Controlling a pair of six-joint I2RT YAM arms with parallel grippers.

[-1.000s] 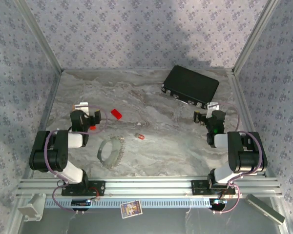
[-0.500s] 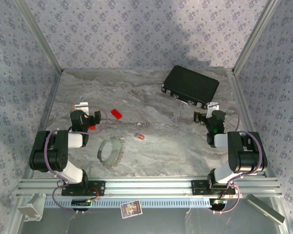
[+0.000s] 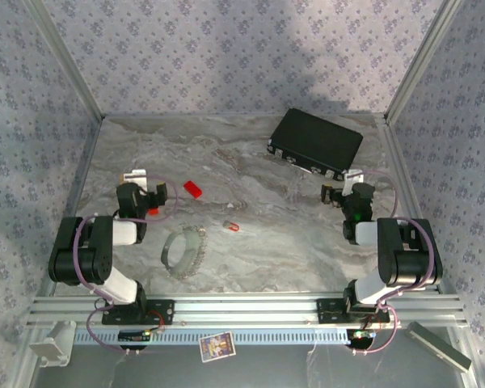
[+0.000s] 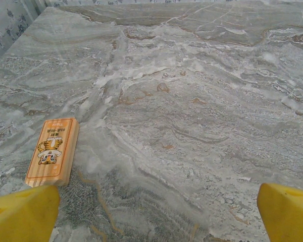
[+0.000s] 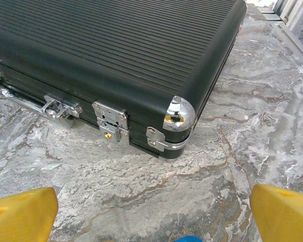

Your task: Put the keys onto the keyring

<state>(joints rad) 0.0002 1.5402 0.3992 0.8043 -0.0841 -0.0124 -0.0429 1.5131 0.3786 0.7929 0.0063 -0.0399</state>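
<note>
Left jaws, right jaws: spread wide, empty. Keyring (image 3: 183, 252) lies by the surface's (image 3: 291, 242) near edge, left of centre, nearward of the left jaws. Red-orange key (image 3: 231, 225) sits near, to its right. Left arm (image 3: 89, 250) is nearer.

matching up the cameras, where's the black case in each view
top external: black case at upper right, toward the back.
right wrist: upper left, its chrome-capped corner near centre.
left wrist: faces the tan tiger-print block at lower left instead.
shared landmark: the veined marble table.
</note>
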